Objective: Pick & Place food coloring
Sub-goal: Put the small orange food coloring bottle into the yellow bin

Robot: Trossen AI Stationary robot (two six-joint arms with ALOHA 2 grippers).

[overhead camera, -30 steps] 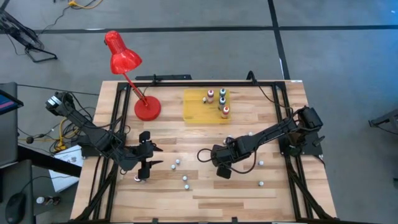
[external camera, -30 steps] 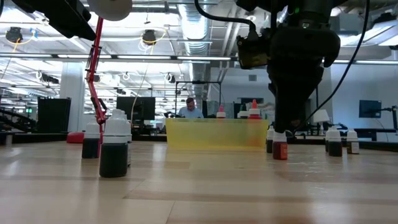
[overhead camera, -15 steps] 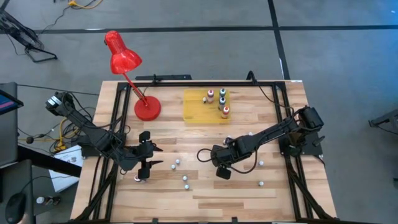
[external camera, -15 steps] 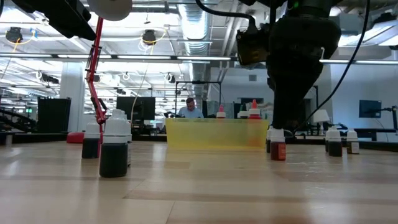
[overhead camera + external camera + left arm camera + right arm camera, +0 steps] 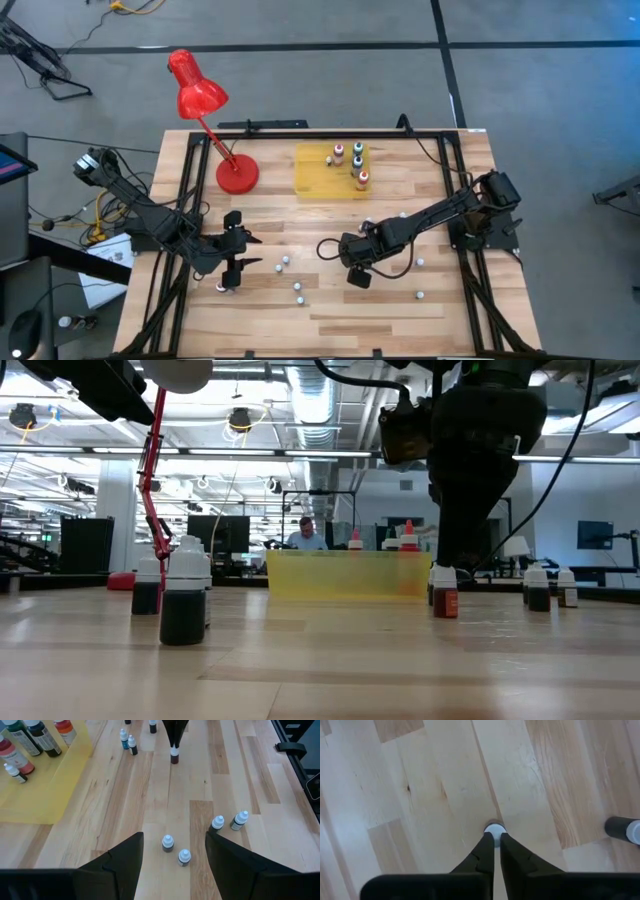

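Note:
The food coloring bottles are tiny, with pale caps. Several stand on the yellow tray [image 5: 332, 170] at the table's far side; others are scattered on the wood, such as a pair [image 5: 281, 265] and a dark one [image 5: 183, 605]. My right gripper [image 5: 495, 837] points down at mid-table, shut on a red bottle [image 5: 445, 600]. My left gripper [image 5: 174, 850] hovers open at the table's left [image 5: 248, 251], touching nothing. Two bottles [image 5: 175, 849] stand just ahead of its fingers. My right gripper pinches the red bottle's white cap [image 5: 494, 828] between its two fingertips [image 5: 485, 845], coming from above and pointing down. The bottle stays upright below the fingers [image 5: 174, 756]. Its base is at table level; whether it is lifted clear, I cannot tell.
A red desk lamp [image 5: 200, 100] stands with its base [image 5: 237, 174] at the far left, next to the tray. More loose bottles stand near the right arm [image 5: 420, 263] [image 5: 420, 295] and by the left arm [image 5: 222, 288]. A black frame [image 5: 470, 250] runs along the table's sides.
My right wrist has kept its height above the red bottle, and the bottle under its fingers has shifted slightly toward the table's left. The left arm has kept still.

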